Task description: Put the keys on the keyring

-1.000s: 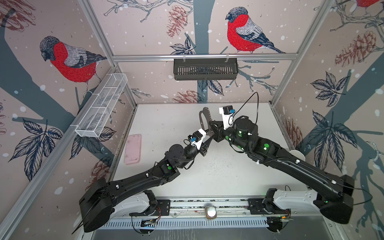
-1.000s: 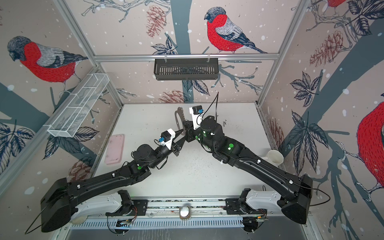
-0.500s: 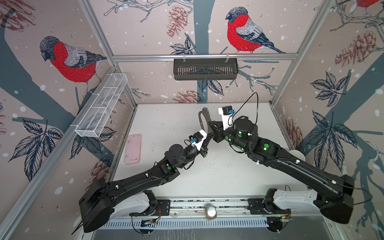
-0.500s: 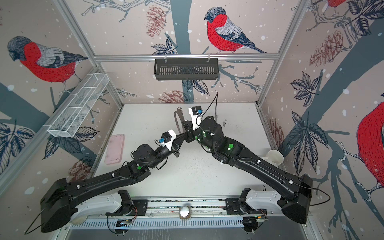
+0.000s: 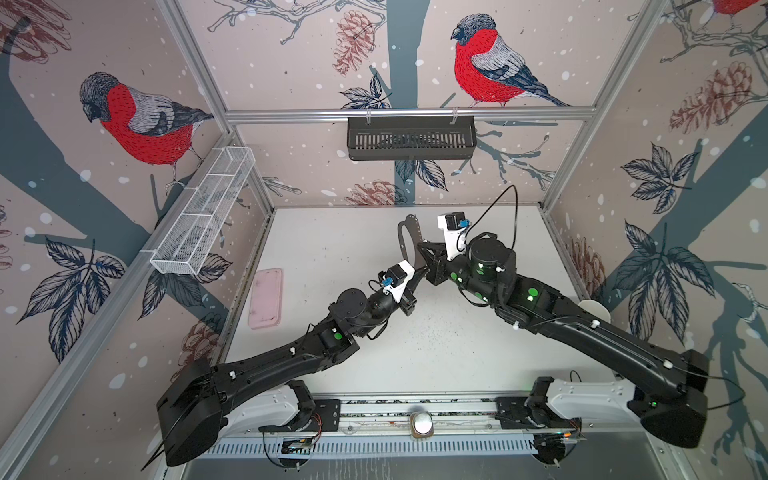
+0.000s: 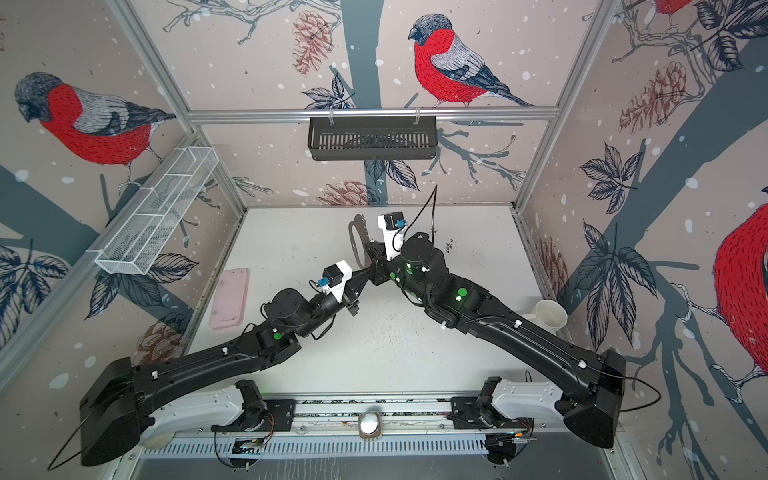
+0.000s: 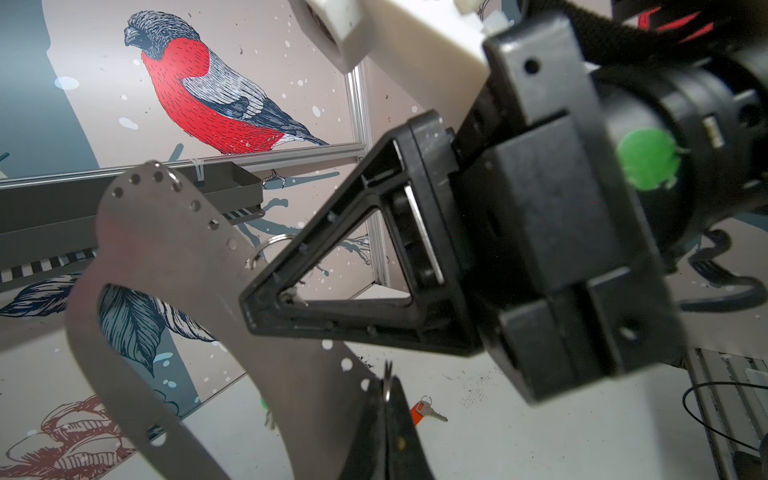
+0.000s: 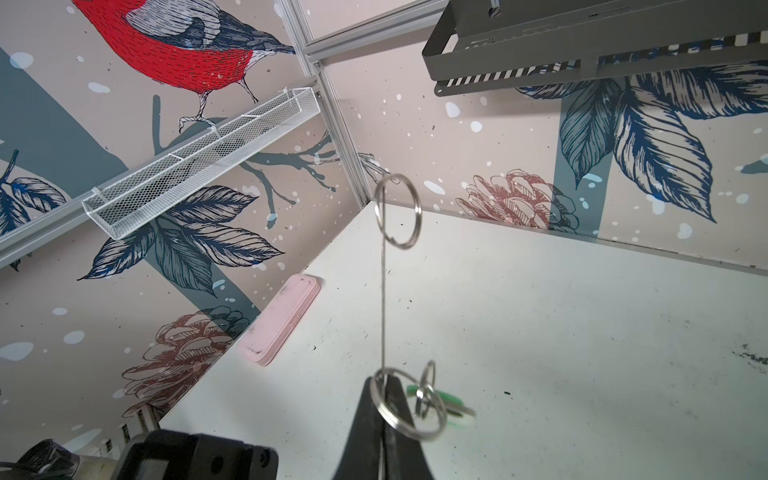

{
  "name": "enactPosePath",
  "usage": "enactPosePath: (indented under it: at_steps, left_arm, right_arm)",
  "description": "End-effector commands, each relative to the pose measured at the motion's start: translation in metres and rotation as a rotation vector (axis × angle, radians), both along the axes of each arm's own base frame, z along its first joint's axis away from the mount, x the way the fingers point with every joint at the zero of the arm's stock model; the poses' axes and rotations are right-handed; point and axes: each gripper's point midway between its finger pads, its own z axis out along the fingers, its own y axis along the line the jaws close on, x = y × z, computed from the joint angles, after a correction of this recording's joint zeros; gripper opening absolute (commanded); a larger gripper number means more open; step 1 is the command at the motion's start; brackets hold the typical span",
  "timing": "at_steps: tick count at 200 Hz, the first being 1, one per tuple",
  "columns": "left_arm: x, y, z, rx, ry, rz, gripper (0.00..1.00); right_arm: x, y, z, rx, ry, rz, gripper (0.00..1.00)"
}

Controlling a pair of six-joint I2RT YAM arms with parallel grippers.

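So, both arms were stretched in from the near rail and met over the middle of the table (image 5: 457, 353), an inverted V in both top views. The right gripper (image 5: 423, 252) sat raised off the surface, jaws clamped on the keyring (image 5: 408, 235), which stood upright above it. The left gripper (image 5: 419, 274) angled up from the left, its tip right at the plate's lower near edge, just under the right gripper. Left jaws were closed; in the left wrist view a split ring (image 7: 387, 376) sat edge-on between the fingertips (image 7: 376, 415), at a hole in the plate's rim.

Containers: white mesh basket (image 5: 203, 212) on the left wall, divided into compartments, contents not readable through the mesh. Black slotted basket (image 5: 411, 139) hung on the far rail, inside hidden. White cup (image 6: 550, 313) at the right edge behind the right arm. Pink case (image 5: 266, 297) lay flat at the left of the table.

Keyring look: flat grey metal plate, curved, oval cutout, row of small holes along one edge, a few rings through them. It was edge-on in the right wrist view, a thin line.

Keys: red-tagged key (image 7: 422, 411) lay flat on the table, clear of the plate. Green-tagged key (image 8: 442, 405) sat just behind the lower rings; could not tell whether it hung from one or lay on the table.
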Motion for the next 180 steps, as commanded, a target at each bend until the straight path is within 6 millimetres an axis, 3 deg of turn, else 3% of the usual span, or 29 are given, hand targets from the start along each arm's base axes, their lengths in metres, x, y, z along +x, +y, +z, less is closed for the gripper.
enactPosePath:
  at_steps: [1,69,180]
  left_arm:
    - [0.003,0.007,0.011,-0.026,-0.033,0.039,0.0]
    - [-0.001,0.017,0.019,-0.062,-0.058,0.046,0.0]
    - [-0.01,0.016,0.02,-0.057,-0.075,0.0,0.0]
  right_arm:
    - [0.002,-0.007,0.011,0.034,-0.034,-0.025,0.0]
    - [0.002,-0.011,0.009,0.037,-0.035,-0.031,0.02]
    - [0.003,0.0,0.001,-0.014,-0.004,0.03,0.06]
